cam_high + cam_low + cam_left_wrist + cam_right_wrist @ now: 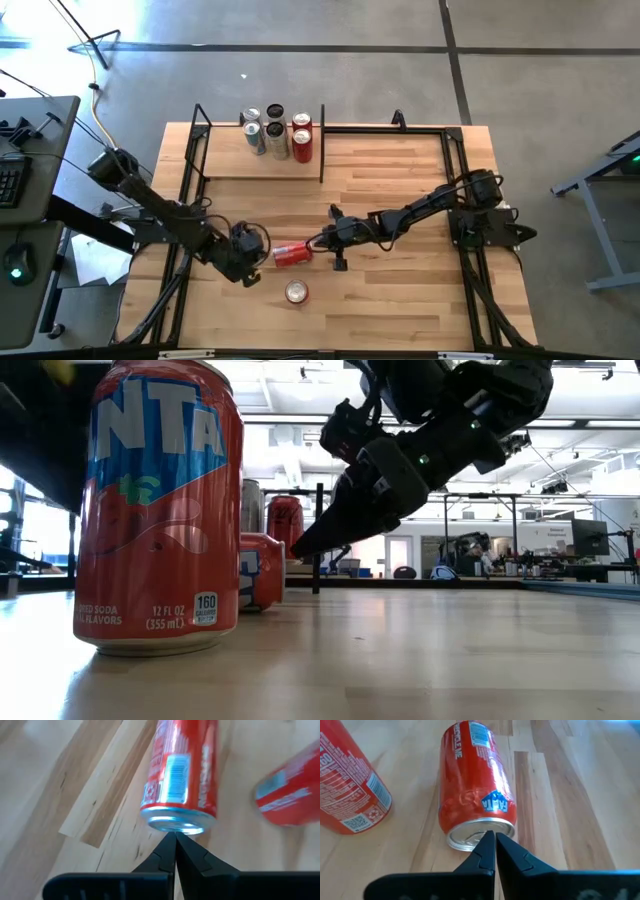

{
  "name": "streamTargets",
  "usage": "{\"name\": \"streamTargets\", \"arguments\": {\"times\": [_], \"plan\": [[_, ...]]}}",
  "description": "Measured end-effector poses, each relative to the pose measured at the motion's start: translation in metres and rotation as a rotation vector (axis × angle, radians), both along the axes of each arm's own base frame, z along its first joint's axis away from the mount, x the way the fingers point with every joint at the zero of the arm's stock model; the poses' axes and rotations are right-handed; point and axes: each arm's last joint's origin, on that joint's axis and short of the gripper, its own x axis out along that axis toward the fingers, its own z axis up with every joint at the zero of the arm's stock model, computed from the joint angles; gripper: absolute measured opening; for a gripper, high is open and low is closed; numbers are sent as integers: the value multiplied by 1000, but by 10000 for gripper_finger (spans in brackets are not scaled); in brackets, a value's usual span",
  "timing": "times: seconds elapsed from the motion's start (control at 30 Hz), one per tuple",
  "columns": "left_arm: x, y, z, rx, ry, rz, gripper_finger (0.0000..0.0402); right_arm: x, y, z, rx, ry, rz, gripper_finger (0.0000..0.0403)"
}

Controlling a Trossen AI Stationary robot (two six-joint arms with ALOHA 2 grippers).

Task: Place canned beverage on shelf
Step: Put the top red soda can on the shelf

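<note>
The red aluminium beverage can (292, 254) lies toppled on the tabletop, well short of the pale wood shelf (262, 160). The left gripper (262, 250) and right gripper (318, 243), both closed and empty, point toward its opposite ends. Judgement: stand it upright, then grasp it round the body.

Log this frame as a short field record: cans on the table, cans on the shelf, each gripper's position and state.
lying can: red can on its side, mid-table between both grippers
upright can: red can standing, nearer the front edge
shelf: six upright cans, silver, dark and red, at its right end
left gripper: fingers shut, tips at one end of the lying can
right gripper: fingers shut, tips at its opposite end
held: nothing
</note>
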Motion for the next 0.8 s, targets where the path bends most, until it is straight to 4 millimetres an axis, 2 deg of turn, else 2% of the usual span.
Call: {"name": "streamTargets", "arguments": {"times": [0.2, 0.43, 0.57, 0.8], "plan": [[10, -6, -23, 31, 22, 41, 0, 2, 0, -14, 9, 21, 20, 0], [18, -12, -31, 52, -19, 45, 0, 6, 1, -9, 41, -52, 53, 0], [18, -11, -35, 76, -11, 52, 0, 9, 2, -2, 31, -49, 59, 0], [20, -6, -46, 124, 34, 69, 0, 19, 3, 25, 7, -39, 59, 0]]}}
